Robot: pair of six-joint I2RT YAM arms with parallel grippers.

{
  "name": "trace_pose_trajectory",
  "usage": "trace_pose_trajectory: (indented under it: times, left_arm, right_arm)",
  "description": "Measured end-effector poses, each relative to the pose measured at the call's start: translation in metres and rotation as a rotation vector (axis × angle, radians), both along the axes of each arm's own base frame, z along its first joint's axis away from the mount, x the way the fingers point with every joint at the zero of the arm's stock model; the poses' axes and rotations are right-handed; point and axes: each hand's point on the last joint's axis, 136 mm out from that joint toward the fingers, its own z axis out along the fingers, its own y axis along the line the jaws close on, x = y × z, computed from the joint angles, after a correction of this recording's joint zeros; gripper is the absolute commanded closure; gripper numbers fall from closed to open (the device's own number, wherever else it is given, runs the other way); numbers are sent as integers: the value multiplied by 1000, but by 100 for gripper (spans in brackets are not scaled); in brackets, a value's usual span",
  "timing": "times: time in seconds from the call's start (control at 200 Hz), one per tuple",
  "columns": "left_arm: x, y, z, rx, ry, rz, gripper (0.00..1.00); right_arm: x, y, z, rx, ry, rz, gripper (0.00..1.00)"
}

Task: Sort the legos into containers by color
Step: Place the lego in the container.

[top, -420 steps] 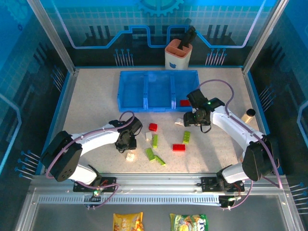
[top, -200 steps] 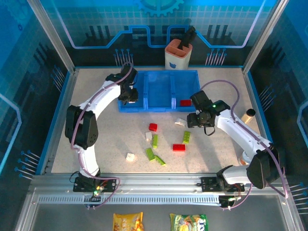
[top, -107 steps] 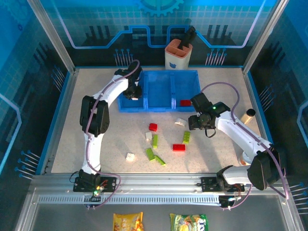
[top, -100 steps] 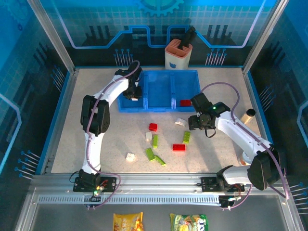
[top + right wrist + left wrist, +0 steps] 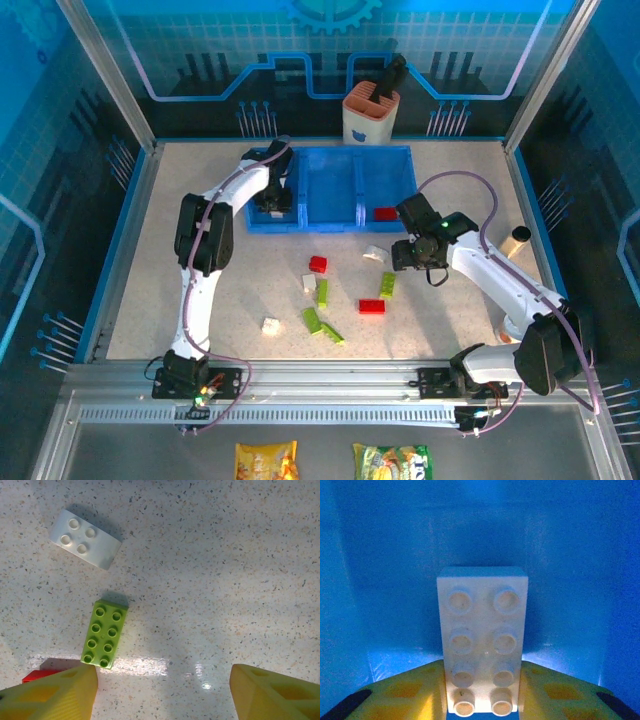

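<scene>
The left gripper (image 5: 481,671) is clamped on a white brick (image 5: 482,635): its yellow fingers (image 5: 410,690) press the lower sides of the eight-stud piece, and their bases are cut off at the bottom edge. Blue walls surround the brick, and whether it touches the floor cannot be told. From above, the wrist covers the fingers and part of the brick over the left compartment of the tray (image 5: 330,152). The right gripper (image 5: 162,675) hangs with its fingers wide apart over the speckled table (image 5: 225,555), gripping nothing. A lime brick (image 5: 104,633) lies just beside its left fingertip, and a sliver of a red brick (image 5: 37,675) shows behind that finger, the rest hidden. A small white brick (image 5: 85,538) lies farther off. From above, another red one (image 5: 384,213) rests in the right compartment, while a loose red piece (image 5: 318,264), a white piece (image 5: 270,326) and lime pieces (image 5: 312,320) lie scattered on the table near its middle.
</scene>
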Motion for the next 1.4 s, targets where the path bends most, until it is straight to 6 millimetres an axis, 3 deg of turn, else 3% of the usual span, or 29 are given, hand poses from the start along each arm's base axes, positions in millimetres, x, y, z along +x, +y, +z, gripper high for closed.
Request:
trace_pose_trajectory:
  times: [0.54, 0.675, 0.855, 1.091, 1.396]
  left_arm:
    - [-4, 1, 3, 5, 12, -15, 53]
    - [-6, 2, 26, -1, -14, -16, 52]
    - [-11, 2, 74, -28, -92, -17, 52]
    - [-48, 8, 120, -62, -144, -23, 52]
    - [-116, 27, 133, -93, -128, -15, 52]
  right_arm:
    - [-3, -1, 3, 0, -1, 0, 29]
    - [-3, -1, 4, 5, -6, -3, 28]
    - [-5, 3, 5, 12, -7, 5, 28]
    - [-9, 14, 6, 20, -8, 32, 29]
    - [-15, 32, -1, 15, 15, 79, 28]
